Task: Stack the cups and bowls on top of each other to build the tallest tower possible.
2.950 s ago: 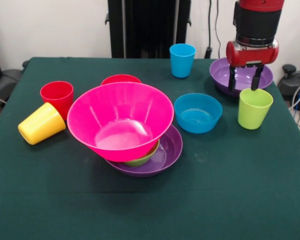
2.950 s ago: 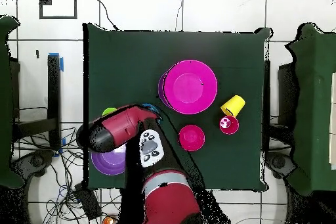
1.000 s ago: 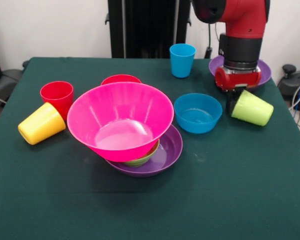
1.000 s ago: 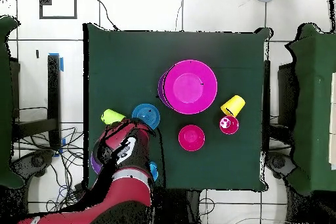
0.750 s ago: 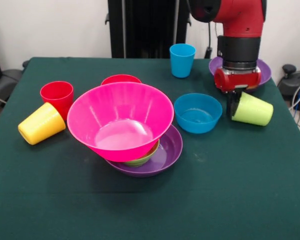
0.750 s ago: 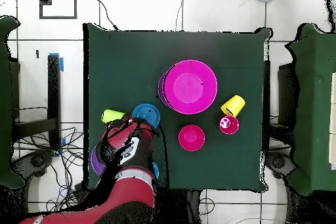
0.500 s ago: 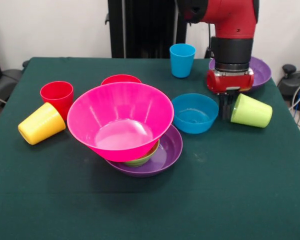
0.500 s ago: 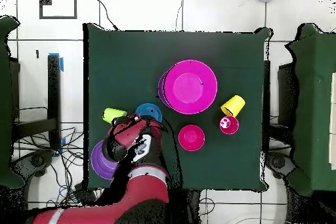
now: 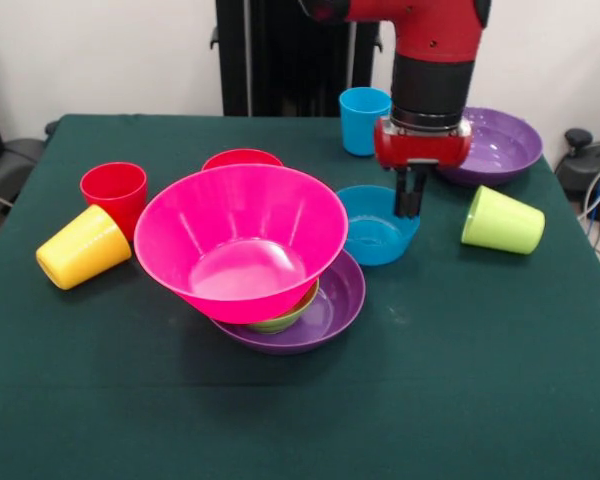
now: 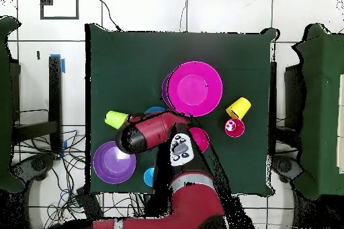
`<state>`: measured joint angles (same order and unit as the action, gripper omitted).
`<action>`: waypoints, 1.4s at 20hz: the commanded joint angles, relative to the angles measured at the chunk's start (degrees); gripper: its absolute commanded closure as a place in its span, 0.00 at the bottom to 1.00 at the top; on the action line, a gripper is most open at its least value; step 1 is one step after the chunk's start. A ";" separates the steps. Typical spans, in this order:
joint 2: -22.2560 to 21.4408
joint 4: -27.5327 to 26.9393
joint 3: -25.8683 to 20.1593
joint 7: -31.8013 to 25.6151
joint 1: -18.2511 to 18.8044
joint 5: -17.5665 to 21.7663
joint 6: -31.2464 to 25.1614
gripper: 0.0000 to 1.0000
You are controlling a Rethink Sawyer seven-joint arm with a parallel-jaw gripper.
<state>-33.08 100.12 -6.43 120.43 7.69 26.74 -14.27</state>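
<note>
A dark green tabletop (image 9: 500, 400) carries the scattered cups and bowls. The landmark is the large pink bowl (image 9: 242, 240), near the middle of the front view. It sits tilted on a small green bowl (image 9: 285, 318), which lies in a wide purple bowl (image 9: 332, 305); this pile is the only tower so far, so the task looks to be at an early stage.

A second purple bowl (image 9: 490, 146) sits well to the right of the pink bowl and farther back. Just right of the pink bowl, touching or nearly touching its rim, is the medium blue bowl (image 9: 373, 230), which sits upright on the table. The gripper (image 9: 408, 195) is at the bowl's right rim; its dark fingers appear drawn close together about the rim, though a firm grip cannot be confirmed. The step in hand seems to be taking the blue bowl; the next move would call for lifting it clear and setting it level on the tower.

A small red bowl (image 9: 242, 158) peeks out behind the pink bowl, mostly hidden. The lime green cup (image 9: 501, 221) lies on its side far right, the blue cup (image 9: 364, 120) stands behind right, and the red cup (image 9: 114, 192) stands left beside the toppled yellow cup (image 9: 82, 248). In the overhead view the arm covers the blue bowl.
</note>
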 commanded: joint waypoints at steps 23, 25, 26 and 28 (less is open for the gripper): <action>-1.18 2.77 -8.52 -0.29 -1.08 1.54 -4.37 0.00; -0.52 2.47 -7.90 0.03 -1.60 1.87 -3.99 0.00; 0.12 2.18 -7.63 -0.33 -1.88 1.65 -5.66 0.00; 2.08 1.24 -6.78 -0.82 -2.64 1.45 -8.72 0.00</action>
<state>-36.36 100.91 -10.89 120.43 6.94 26.74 -17.27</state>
